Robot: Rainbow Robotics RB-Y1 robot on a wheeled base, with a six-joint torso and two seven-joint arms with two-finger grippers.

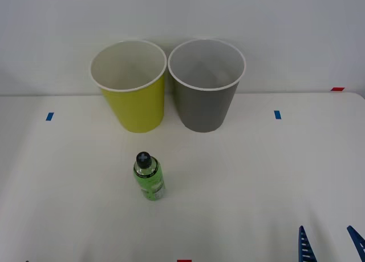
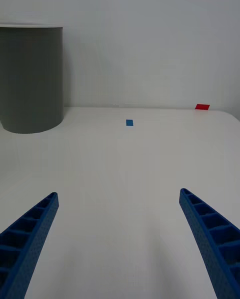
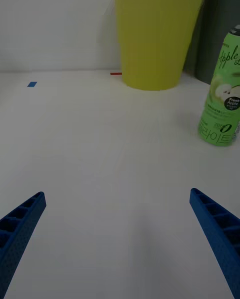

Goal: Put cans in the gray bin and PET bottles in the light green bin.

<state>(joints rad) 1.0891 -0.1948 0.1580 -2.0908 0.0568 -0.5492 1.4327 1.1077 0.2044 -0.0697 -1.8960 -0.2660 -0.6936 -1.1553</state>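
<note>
A small PET bottle with a bright green label and black cap stands upright on the white table, in front of the two bins. The light green bin is at the back left and the gray bin stands right beside it. My right gripper is open at the table's near right edge, far from the bottle. In the left wrist view my left gripper is open and low over the table, with the bottle ahead and off to one side, in front of the light green bin. No cans are in view.
Blue tape marks lie on the table at left and right. A red mark sits at the far right edge, another at the near edge. A white wall stands behind the bins.
</note>
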